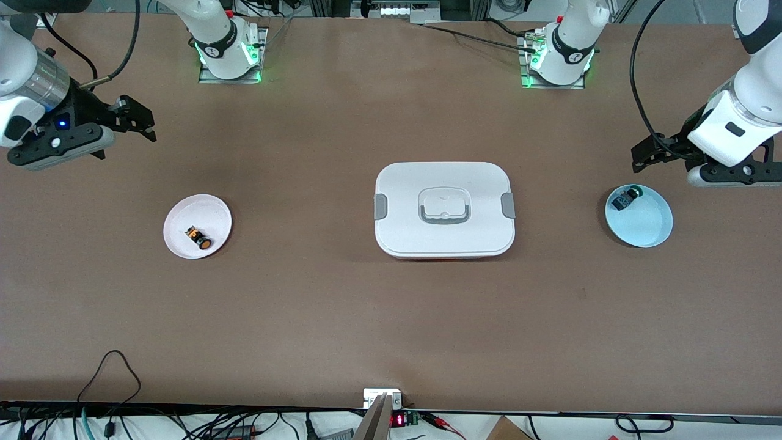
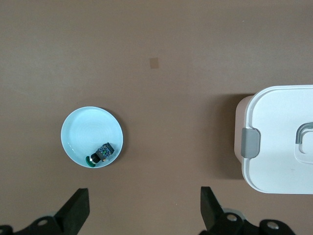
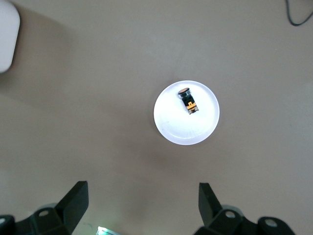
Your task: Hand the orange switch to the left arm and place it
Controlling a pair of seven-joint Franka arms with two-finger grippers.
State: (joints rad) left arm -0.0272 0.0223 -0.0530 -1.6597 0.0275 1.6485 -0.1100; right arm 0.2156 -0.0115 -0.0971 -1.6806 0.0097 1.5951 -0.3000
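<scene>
The orange switch (image 1: 198,237) is lying on its side in a white plate (image 1: 183,217) toward the right arm's end of the tabletop (image 1: 342,318), its orange cap pointing to about 4 o'clock in the front view. In the right wrist view the switch (image 3: 189,101) is sitting off-centre in the plate (image 3: 171,127), close to the rim.

At the middle of the tabletop the box (image 1: 444,209) is resting with its lid on — grey clips at 3 and 9 o'clock and a grey-edged handle recessed in the top. It is standing well apart from both plates. The left wrist view is catching one end of the box (image 2: 279,142) with one clip.

Toward the left arm's end a pale blue plate (image 1: 647,229) is holding a small dark switch with a green cap (image 1: 627,198), lying near the rim at roughly 11 o'clock in the front view; the left wrist view shows that green-capped switch (image 2: 100,154) and its plate (image 2: 80,132) too.

The right gripper (image 1: 139,122) is hovering over bare tabletop, at about 11 o'clock from the white plate, its fingers (image 3: 76,200) spread wide and holding nothing. The left gripper (image 1: 644,154) is hanging high above the tabletop — at about 1 to 2 o'clock from the blue plate — with its fingers (image 2: 78,210) likewise wide apart and empty. Only the left arm is waiting.
</scene>
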